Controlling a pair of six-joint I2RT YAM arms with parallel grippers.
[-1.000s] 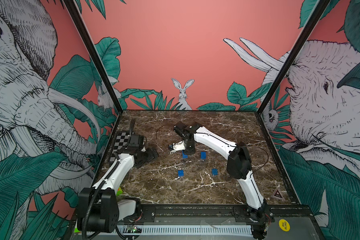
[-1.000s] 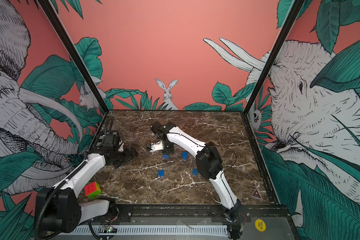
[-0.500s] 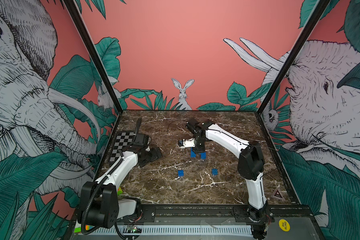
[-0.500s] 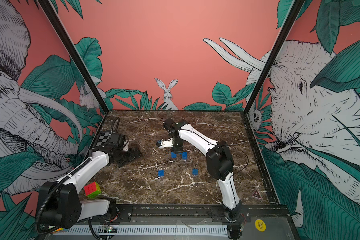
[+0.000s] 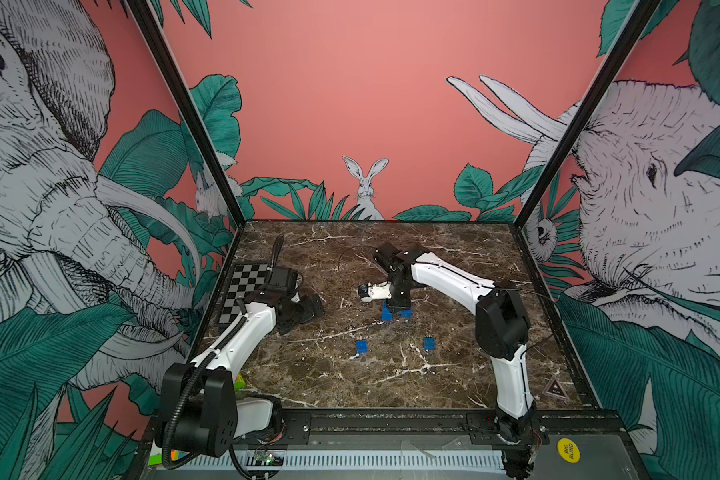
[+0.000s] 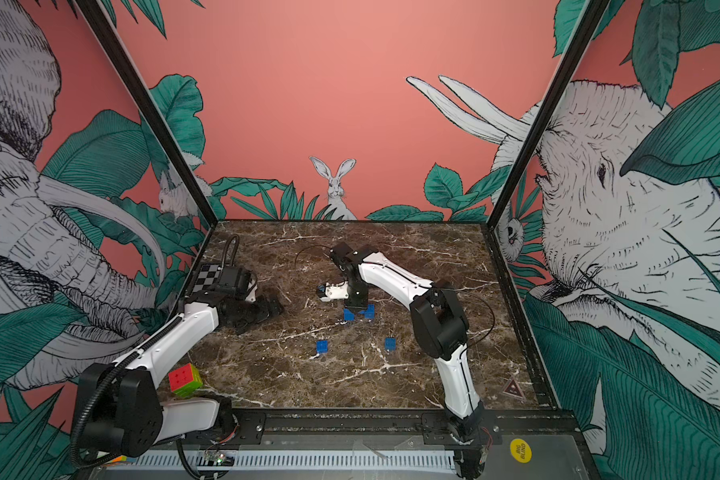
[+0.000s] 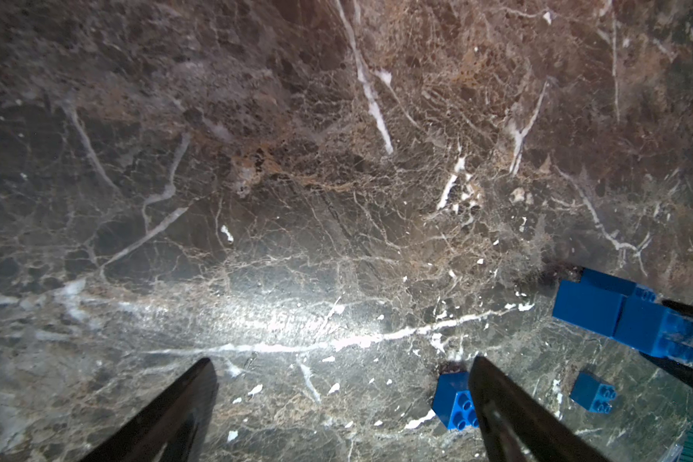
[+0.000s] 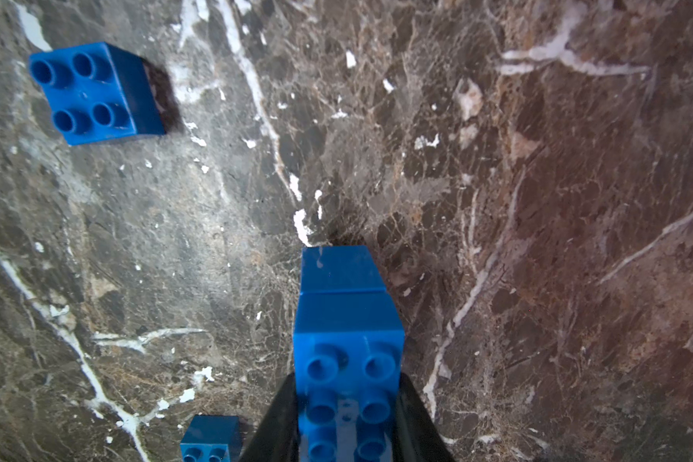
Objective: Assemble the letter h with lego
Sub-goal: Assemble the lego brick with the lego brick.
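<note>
Brown marble table bearing blue lego; coral jungle-mural walls around

Brick stack at table centre; before it, left brick and right brick.

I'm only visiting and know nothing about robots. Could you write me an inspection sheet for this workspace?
Surface: dark brown white-veined marble tabletop.
Job's things: long blue studded plastic brick stacked on another blue brick; two square blue bricks lie loose.
Clutter: multicoloured puzzle cube; black-and-white checkerboard card.
Grippers: left gripper fingers open, empty; right gripper fingers shut on the long brick.
Cables: black ribbed hose on left arm; thin black wire near right arm.
Surroundings: pink jungle-mural walls with elephants and a rabbit.
</note>
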